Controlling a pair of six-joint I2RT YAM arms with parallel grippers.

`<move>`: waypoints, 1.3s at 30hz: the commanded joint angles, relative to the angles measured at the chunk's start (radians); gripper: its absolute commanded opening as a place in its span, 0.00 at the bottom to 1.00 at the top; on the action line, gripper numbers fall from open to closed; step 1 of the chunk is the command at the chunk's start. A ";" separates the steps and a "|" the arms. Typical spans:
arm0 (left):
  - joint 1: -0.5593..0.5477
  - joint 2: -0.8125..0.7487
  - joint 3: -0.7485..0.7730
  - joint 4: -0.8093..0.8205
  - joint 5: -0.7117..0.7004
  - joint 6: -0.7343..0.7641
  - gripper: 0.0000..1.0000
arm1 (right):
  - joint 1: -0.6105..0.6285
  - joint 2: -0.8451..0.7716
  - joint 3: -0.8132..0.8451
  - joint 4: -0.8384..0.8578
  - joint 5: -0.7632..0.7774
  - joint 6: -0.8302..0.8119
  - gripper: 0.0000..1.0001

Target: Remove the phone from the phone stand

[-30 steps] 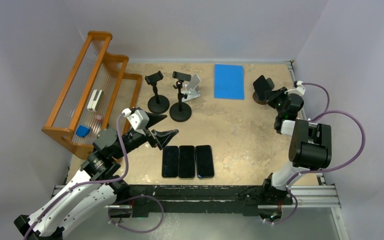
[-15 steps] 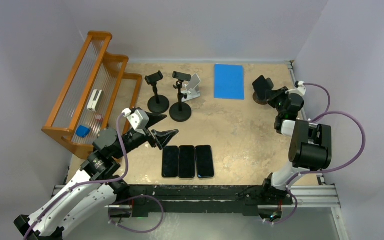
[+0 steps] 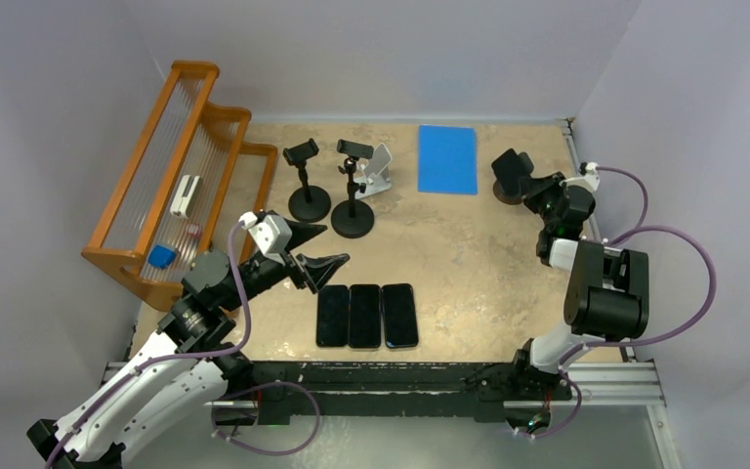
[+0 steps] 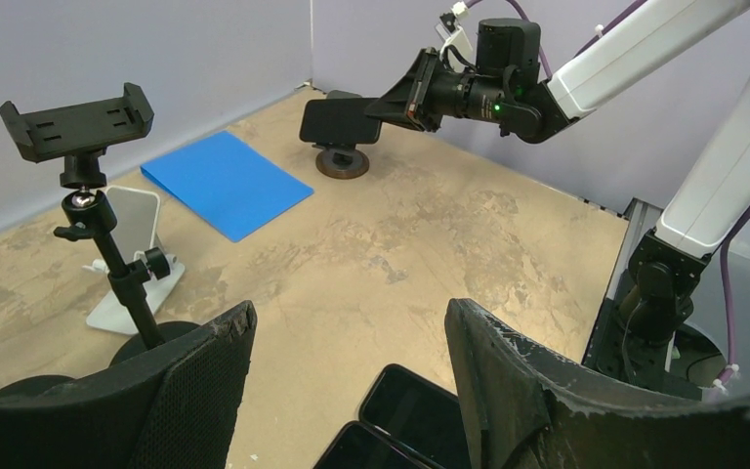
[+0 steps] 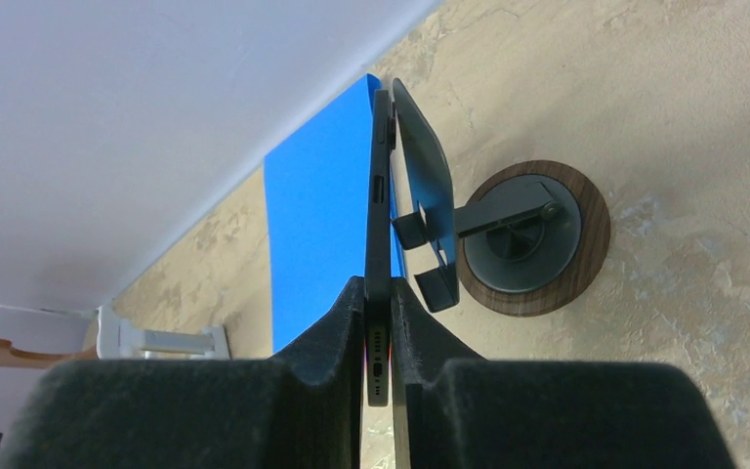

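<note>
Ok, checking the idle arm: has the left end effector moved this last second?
No. The left end effector keeps its place, just beyond the far-left corner of the row of three flat black phones.

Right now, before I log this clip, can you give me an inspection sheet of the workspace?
Surface: tan, mottled table.
Job's things: phone edge-on, close against the cradle of the phone stand; not yet clear of it.
Clutter: three phones flat near the front edge; two black clamp stands, white stand, blue mat, wooden rack.
Grippers: left tool open, holding nothing; right tool shut on phone.
Cables: purple cables loop beside both arms.
Surroundings: plain grey walls; nothing else seen.
</note>
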 commanded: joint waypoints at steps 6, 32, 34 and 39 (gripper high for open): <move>-0.006 -0.007 0.017 0.042 0.007 0.013 0.69 | -0.004 -0.081 -0.011 0.103 -0.011 0.050 0.00; -0.012 -0.011 0.022 0.027 -0.031 0.017 0.69 | 0.115 -0.316 -0.107 0.217 -0.054 0.356 0.00; -0.012 -0.011 0.025 0.021 -0.051 0.016 0.69 | 0.144 -0.351 -0.121 0.210 -0.041 0.370 0.00; -0.012 -0.008 0.023 0.019 -0.076 0.016 0.68 | 0.218 -0.460 -0.168 0.183 -0.012 0.411 0.00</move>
